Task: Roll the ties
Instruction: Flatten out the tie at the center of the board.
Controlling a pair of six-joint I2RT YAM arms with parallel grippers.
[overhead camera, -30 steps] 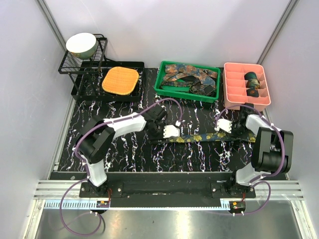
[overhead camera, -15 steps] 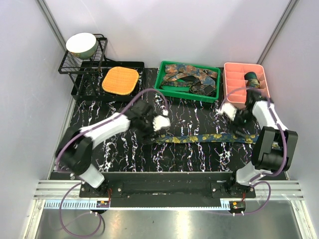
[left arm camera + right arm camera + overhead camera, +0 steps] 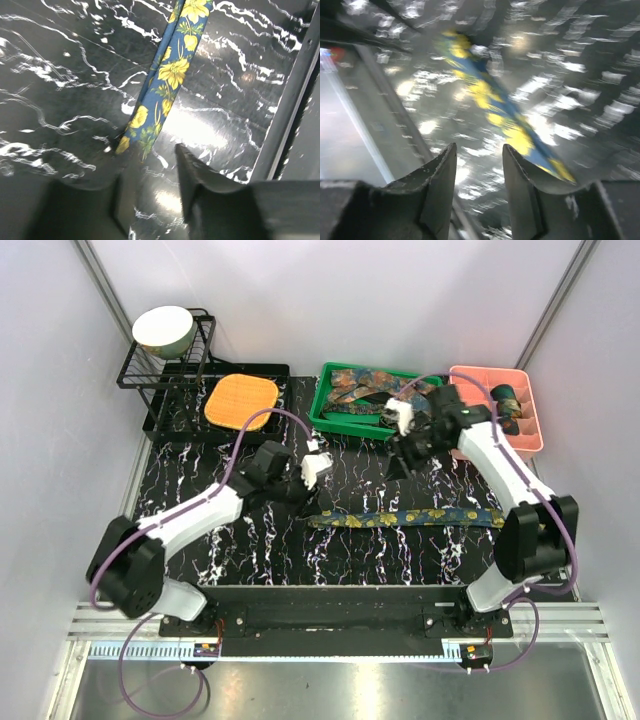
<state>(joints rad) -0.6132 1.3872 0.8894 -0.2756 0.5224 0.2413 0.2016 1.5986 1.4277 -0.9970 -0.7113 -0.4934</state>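
One tie (image 3: pixel 405 517), blue with yellow flowers, lies flat and stretched out across the black marbled table. In the left wrist view its narrow end (image 3: pixel 150 120) lies just beyond my left gripper (image 3: pixel 147 165), which is open and empty. From above, the left gripper (image 3: pixel 303 495) hovers just above-left of that end. My right gripper (image 3: pixel 402 448) hangs near the green bin, well above the tie. It is open (image 3: pixel 479 147) with nothing between its fingers, and the tie (image 3: pixel 495 105) shows blurred past it. More ties (image 3: pixel 385 400) lie piled in the green bin (image 3: pixel 325 418).
A pink divided tray (image 3: pixel 470 430) at the back right holds rolled ties (image 3: pixel 505 398). An orange waffle pad (image 3: pixel 241 402) sits on a black tray at the back left. Beside it, a bowl (image 3: pixel 163 328) rests on a wire rack. The table's front rail (image 3: pixel 285 115) runs close to the tie.
Both grippers left the ends of the tie, which now lies loose. The left arm drew back up-left; the right arm swung up and left toward the green bin.
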